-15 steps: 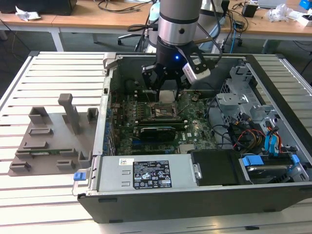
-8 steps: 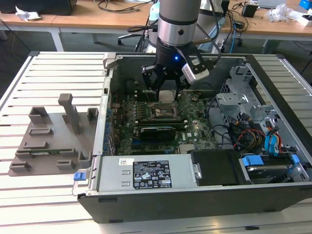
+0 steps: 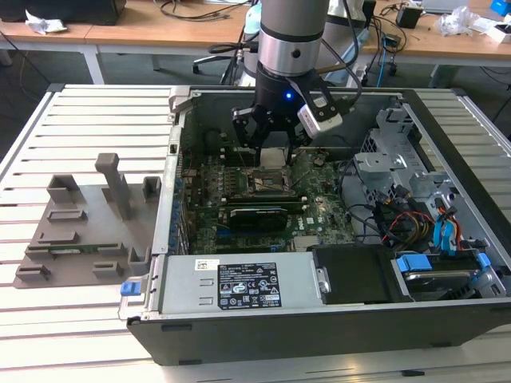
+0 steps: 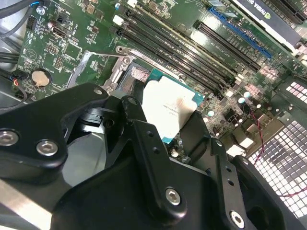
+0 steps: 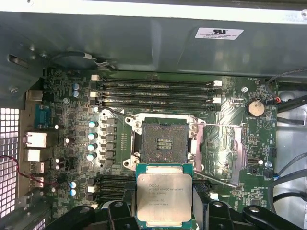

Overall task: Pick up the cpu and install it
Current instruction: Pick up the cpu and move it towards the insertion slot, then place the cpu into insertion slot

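End effector (image 3: 274,150) closed on the cpu (image 5: 164,196), which is held near the open socket (image 5: 164,142) inside the case (image 3: 319,335). First wrist view: grey print on the cpu lid. Exterior view: white printed label (image 3: 247,286) on the power supply (image 3: 180,291).

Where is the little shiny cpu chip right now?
In the exterior view, the cpu is gripped by the end effector inside the open computer case, close over the empty socket on the green board.
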`<state>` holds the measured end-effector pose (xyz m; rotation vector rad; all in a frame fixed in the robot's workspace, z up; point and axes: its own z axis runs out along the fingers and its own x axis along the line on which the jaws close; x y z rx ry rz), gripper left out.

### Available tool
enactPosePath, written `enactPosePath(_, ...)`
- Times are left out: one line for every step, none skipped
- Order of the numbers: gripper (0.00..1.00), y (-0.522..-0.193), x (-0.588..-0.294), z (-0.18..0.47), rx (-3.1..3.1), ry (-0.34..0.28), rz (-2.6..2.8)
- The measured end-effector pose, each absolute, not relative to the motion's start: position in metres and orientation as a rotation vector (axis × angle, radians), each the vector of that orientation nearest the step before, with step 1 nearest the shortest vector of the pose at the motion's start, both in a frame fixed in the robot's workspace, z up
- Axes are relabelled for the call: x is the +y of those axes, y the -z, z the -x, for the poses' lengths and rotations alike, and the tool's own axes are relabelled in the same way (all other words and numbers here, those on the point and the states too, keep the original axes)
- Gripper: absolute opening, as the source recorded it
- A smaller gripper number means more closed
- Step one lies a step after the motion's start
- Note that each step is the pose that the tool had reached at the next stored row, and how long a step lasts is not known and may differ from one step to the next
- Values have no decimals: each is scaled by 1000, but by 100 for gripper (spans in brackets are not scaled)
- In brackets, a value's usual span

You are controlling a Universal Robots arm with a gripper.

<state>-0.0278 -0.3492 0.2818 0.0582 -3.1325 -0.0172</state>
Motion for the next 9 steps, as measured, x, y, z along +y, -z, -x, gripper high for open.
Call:
enactPosePath(55,-282,-349,28,-3132,17,-58)
enactPosePath(55,-282,-349,28,-3132,17,-58)
enactPosePath(55,-282,-349,28,-3132,17,-58)
enactPosePath(55,-282,-349,28,-3132,17,-58)
enactPosePath(55,-282,-349,28,-3132,17,-58)
enactPosePath(55,-282,-349,28,-3132,17,-58)
enactPosePath(55,-282,-349,28,-3132,17,-58)
enactPosePath(55,-282,-349,28,-3133,17,-54)
enactPosePath(55,-282,-349,28,-3133,17,-22)
